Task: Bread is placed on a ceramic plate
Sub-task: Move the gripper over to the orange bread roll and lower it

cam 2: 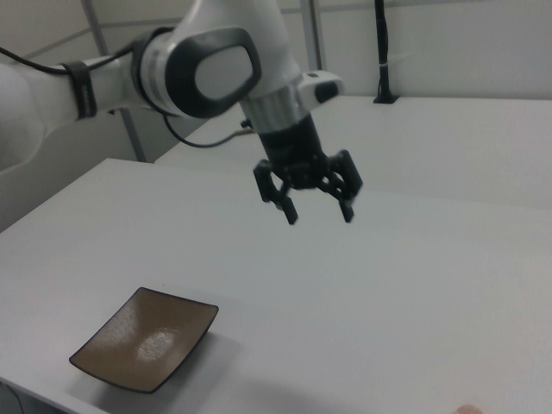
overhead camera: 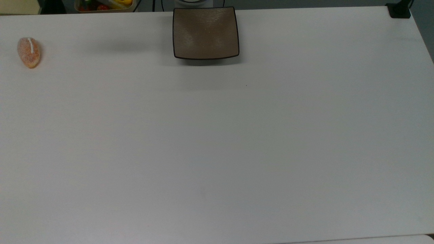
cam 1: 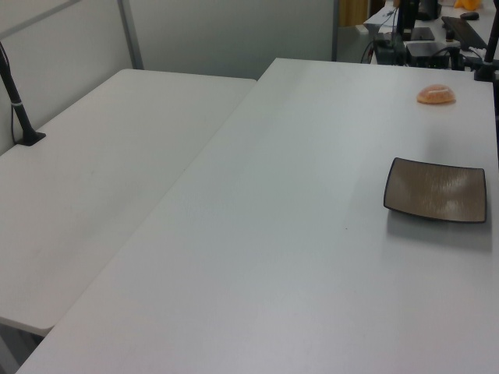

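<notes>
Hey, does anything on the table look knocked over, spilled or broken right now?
Nothing stands out. The bread lies intact on the white table, the ceramic plate sits flat and empty, and the gripper hangs open above the table.

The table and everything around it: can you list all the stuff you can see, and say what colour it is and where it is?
bread: one, orange-brown with a white stripe, on the table near the top view's left edge, apart from the plate
plate: one, square, brown with a dark rim, at the table's far edge in the top view, nothing on it
table: one, white, holds the bread and the plate
second table: one, white, beside the first on the left view's left
tray of colourful things: one, red, yellow and green inside, past the table at the top view's upper left
black clamp: one, at the top view's upper right corner
gripper: one, black, open, in the air above the table, holding nothing
arm: one, white and grey
</notes>
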`<state>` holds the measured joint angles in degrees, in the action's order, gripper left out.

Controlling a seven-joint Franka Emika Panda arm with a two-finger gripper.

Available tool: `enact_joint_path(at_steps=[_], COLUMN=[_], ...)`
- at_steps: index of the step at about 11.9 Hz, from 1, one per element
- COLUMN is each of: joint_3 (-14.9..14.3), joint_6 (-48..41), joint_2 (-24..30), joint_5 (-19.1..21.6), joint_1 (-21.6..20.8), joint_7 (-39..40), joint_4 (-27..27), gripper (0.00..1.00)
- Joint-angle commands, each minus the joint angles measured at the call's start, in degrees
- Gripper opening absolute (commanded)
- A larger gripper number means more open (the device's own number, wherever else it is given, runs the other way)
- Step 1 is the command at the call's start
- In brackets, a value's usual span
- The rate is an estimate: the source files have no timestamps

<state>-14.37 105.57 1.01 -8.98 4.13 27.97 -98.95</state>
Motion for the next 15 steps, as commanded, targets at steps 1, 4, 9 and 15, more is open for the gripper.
enact_joint_path(at_steps=[1, 4, 9, 15], joint_3=[-5.9, -8.74, -8.65, -8.65], joint_6=[6.82, 13.23, 19.49, 29.15], joint_2=[-1.87, -8.36, -16.21, -20.6], joint_5=[-0.95, -0.95, -1.74, -3.15], joint_1=[2.27, 6.4, 11.24, 13.62], joint_7=[9.35, 12.63, 18.35, 18.79], joint_4=[-3.36, -3.71, -5.63, -9.86], gripper=[1.0, 1.0, 1.0, 1.0])
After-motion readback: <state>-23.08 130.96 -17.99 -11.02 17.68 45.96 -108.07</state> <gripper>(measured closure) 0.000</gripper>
